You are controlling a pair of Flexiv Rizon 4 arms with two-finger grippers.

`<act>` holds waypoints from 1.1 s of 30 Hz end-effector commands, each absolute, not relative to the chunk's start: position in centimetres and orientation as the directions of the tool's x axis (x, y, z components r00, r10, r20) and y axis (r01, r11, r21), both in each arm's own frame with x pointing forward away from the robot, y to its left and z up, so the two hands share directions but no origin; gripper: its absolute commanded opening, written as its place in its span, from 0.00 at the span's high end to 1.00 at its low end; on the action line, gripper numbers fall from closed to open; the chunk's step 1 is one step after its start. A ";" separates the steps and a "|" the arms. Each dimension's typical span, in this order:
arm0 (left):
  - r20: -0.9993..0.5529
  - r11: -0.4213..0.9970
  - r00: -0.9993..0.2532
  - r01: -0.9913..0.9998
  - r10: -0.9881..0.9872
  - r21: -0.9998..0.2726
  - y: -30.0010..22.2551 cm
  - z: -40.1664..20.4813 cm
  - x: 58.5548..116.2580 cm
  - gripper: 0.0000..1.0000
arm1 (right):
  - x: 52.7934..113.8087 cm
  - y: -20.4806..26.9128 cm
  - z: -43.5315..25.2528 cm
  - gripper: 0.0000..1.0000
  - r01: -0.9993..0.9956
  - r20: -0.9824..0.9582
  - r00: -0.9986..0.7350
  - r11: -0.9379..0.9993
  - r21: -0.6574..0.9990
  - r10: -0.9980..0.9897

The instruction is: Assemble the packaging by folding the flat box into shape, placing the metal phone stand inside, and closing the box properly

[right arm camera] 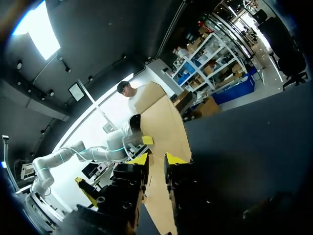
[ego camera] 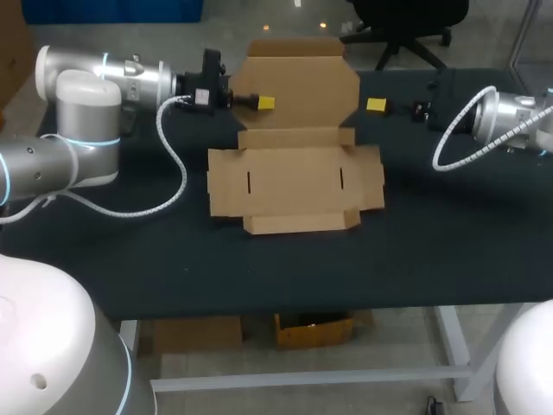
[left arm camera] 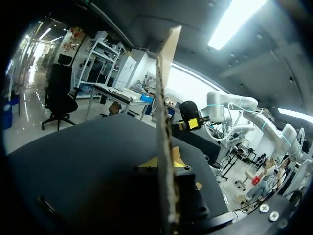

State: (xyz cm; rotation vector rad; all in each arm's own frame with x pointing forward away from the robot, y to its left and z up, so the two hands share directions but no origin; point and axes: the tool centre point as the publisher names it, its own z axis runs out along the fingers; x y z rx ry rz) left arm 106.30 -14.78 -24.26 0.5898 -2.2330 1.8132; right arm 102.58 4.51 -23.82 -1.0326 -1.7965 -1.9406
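The box (ego camera: 294,186) lies flat, its lid (ego camera: 298,91) raised at the rear. My left gripper (ego camera: 263,103) pinches the lid's left edge. My right gripper (ego camera: 376,105) hangs beside its right edge, fingers apart. Recommended: fold squarely, supporting both edges to prevent twist.

Readable text, labels, numbers, signs: none that we can make out. Entry: cardboard box (ego camera: 294,177), flap held in the left gripper (ego camera: 264,103), plain brown faces.
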 end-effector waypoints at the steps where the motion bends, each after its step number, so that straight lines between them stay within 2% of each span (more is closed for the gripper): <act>1: 0.387 0.163 -0.907 -0.413 -0.166 -0.896 -14.8 -23.9 107.0 1.00 | 101.4 3.9 -23.1 1.00 0.649 0.666 -0.679 -0.172 0.741 0.307; 20: 0.305 0.154 -0.944 -0.322 -0.127 -0.934 -15.1 -22.6 107.8 1.00 | 98.3 2.3 -22.1 1.00 0.633 0.625 -0.674 -0.128 0.763 0.395; 33: 0.263 0.114 -0.960 -0.274 -0.098 -0.955 -14.9 -22.2 107.8 1.00 | 94.3 0.9 -22.3 1.00 0.590 0.525 -0.703 -0.020 0.808 0.479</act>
